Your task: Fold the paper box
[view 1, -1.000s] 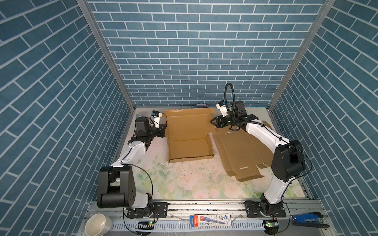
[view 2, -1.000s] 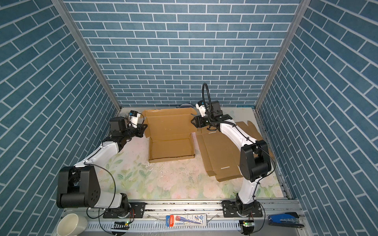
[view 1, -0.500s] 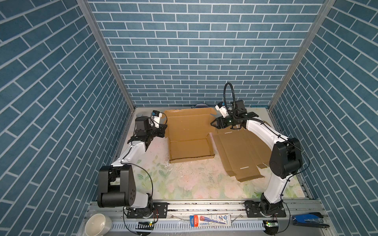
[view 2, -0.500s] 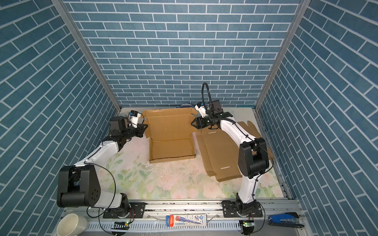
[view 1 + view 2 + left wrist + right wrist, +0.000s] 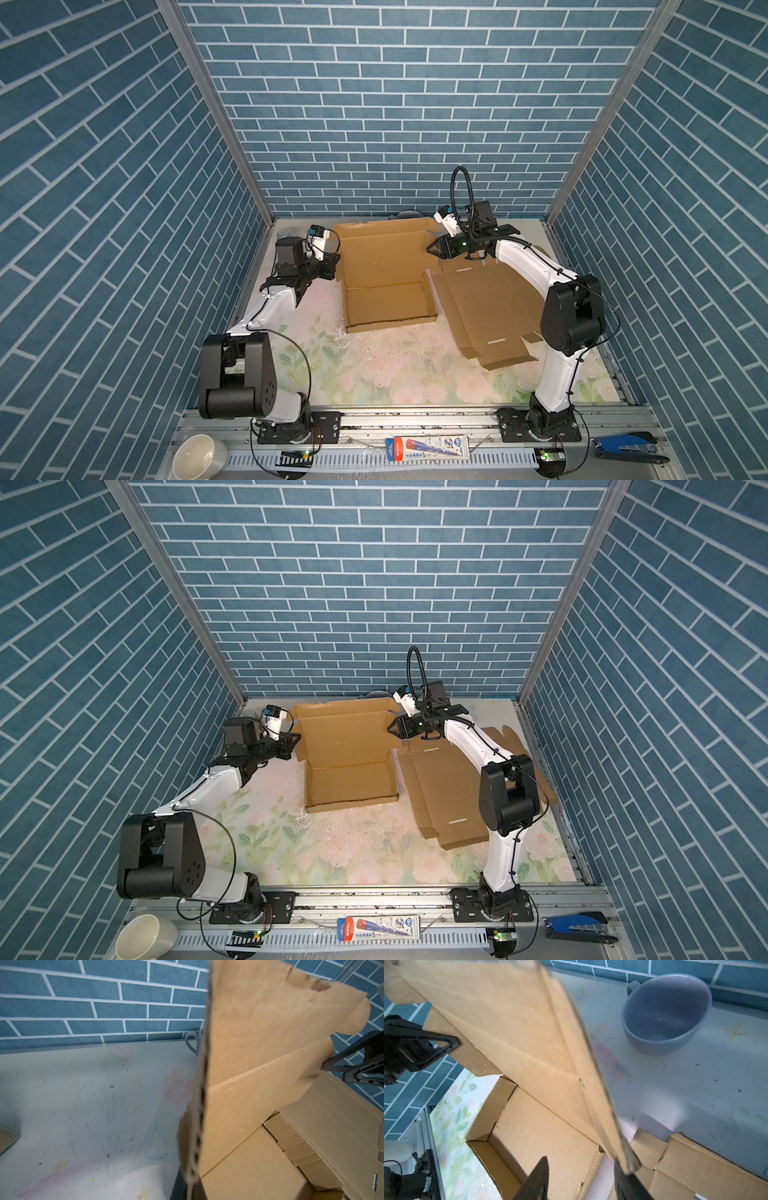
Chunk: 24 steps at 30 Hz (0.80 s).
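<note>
The paper box sits at the back of the tabletop, lid half up. Looks like light corrugated card, stiff in the panels and floppy at the creases, so grab edges near folds. Left hand is pinched on the lid's side flap - right hand has its jaws apart, straddling the opposite edge.

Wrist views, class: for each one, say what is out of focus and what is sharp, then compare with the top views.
Left wrist view: the box lid goes soft at its corrugated near edge, while the brick wall is crisp. Right wrist view: the lid's near edge is smeared, the blue cup fairly sharp. Both top views: sharp and evenly lit throughout.
</note>
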Motion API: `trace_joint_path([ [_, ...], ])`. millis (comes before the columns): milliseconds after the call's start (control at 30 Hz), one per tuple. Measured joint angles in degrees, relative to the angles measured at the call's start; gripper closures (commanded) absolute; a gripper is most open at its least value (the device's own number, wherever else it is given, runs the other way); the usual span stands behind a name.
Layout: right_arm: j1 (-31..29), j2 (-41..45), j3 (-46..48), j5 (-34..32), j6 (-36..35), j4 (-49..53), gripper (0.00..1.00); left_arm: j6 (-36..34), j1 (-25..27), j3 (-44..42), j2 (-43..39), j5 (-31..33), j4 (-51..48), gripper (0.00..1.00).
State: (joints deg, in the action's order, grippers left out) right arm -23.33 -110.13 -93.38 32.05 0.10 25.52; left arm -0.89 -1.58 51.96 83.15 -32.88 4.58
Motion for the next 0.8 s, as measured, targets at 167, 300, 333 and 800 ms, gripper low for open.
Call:
trace_joint_path([
  [167, 1.4, 0.0, -0.1, -2.1, -1.4, 1.3, 0.32, -0.2, 0.0, 0.2, 0.0, 0.0, -0.2, 1.00],
  [300, 4.3, 0.3, -0.3, -0.6, -2.1, 2.0, 0.24, -0.2, 0.0, 0.2, 0.0, 0.0, -0.3, 1.00],
  [333, 5.0, 0.1, -1.0, 0.2, -2.2, 2.8, 0.23, -0.2, 0.0, 0.2, 0.0, 0.0, -0.3, 1.00],
  [800, 4.2, -10.1, -11.0, 9.0, -3.7, 3.1, 0.54, 0.0, 0.0, 0.8, 1.4, -0.5, -0.4, 1.00],
])
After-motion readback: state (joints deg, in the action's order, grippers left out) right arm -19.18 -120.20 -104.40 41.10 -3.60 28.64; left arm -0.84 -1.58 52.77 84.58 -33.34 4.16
